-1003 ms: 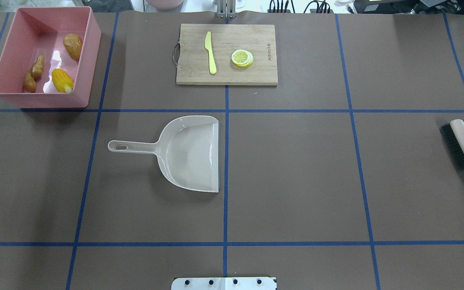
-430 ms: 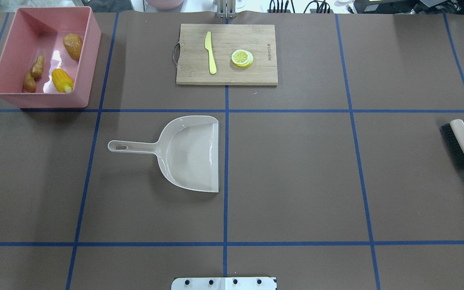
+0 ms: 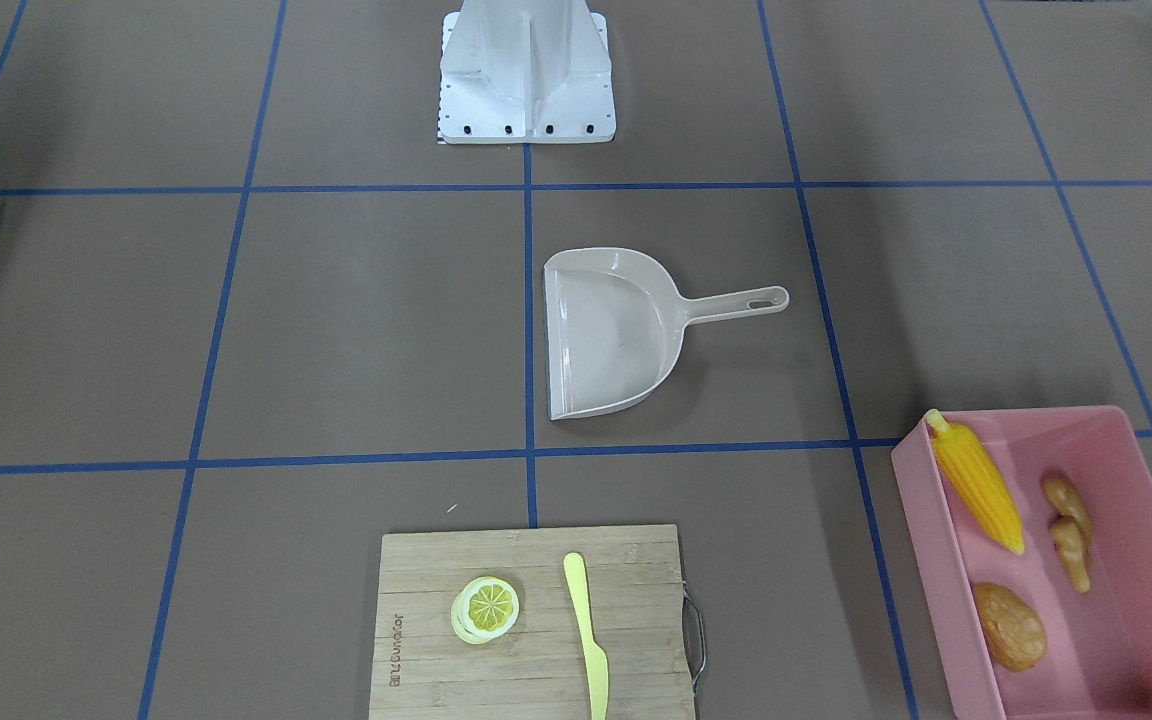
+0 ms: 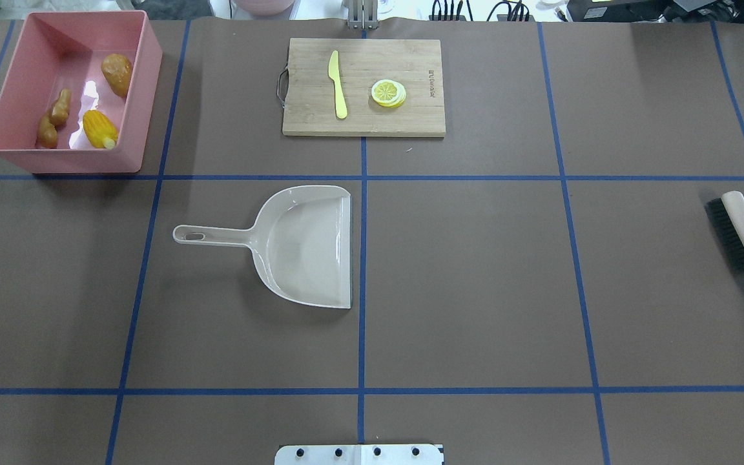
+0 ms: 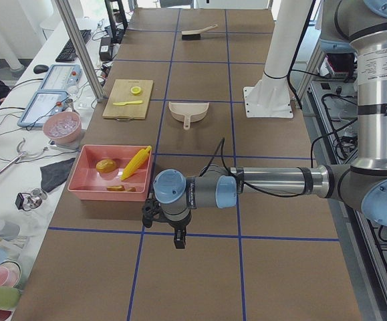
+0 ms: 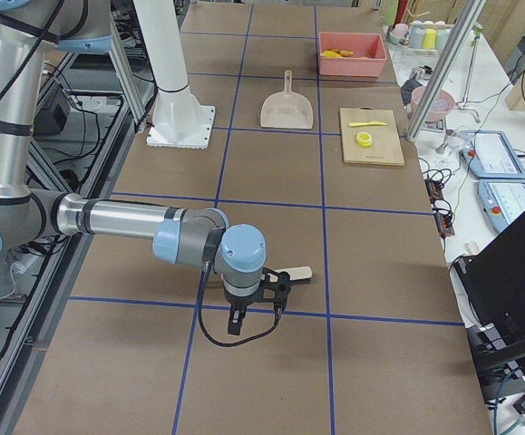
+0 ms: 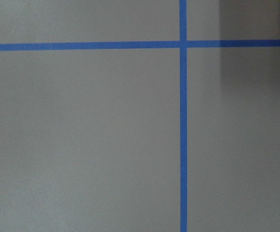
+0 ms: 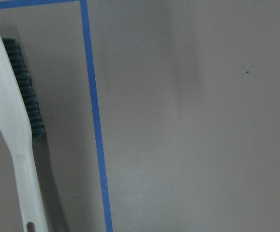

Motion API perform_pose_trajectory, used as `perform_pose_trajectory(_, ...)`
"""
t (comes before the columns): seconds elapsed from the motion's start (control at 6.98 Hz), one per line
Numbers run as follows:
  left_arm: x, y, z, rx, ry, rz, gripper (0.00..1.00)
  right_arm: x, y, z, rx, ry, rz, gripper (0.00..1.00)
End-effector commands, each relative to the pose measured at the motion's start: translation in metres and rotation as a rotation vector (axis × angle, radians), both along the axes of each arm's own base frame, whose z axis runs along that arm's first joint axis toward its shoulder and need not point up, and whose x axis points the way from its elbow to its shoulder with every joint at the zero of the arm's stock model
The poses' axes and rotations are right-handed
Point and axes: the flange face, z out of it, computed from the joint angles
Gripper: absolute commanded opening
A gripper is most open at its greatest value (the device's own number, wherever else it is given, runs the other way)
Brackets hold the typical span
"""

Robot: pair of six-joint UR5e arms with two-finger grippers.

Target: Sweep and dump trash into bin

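The trash lies inside the pink bin at the table's far left: a yellow corn cob, a brown potato and a knobbly ginger root. The front-facing view shows the same bin with the corn, potato and ginger. My left gripper hangs over bare table just to the near side of the bin. My right gripper hovers beside the brush. Both show only in the side views, so I cannot tell whether they are open or shut.
A beige dustpan lies empty at mid-table, handle towards the left. The brush lies at the right edge. A wooden cutting board at the back carries a yellow knife and a lemon slice. The robot base stands at the front edge.
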Motion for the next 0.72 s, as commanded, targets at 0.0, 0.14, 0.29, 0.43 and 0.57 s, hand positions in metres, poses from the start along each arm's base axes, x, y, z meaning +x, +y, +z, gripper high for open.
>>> perform_pose_trajectory(0.0,0.0009,-0.0066,0.0002,-0.006,-0.002,-0.002,0.99,0.0001,0.0,-0.0001,0.001,0.001,-0.001,1.0)
perform_pose_trajectory(0.14,0.0011,-0.005,0.0064,-0.014,0.001,0.002,0.99,0.0001,-0.0009,-0.0008,0.004,0.001,-0.001,1.0)
perform_pose_trajectory(0.29,0.001,-0.01,0.0009,0.001,-0.001,0.004,0.99,0.0001,-0.0009,-0.0008,0.004,0.001,-0.001,1.0)
perform_pose_trajectory(0.43,0.0011,-0.0128,-0.0024,0.008,-0.001,0.001,0.99,0.0001,-0.0005,0.0014,-0.001,0.001,-0.001,1.0)
perform_pose_trajectory(0.57,0.001,-0.0135,-0.0036,0.01,-0.002,0.001,0.99,0.0001,-0.0005,0.0014,-0.001,0.001,-0.001,1.0)
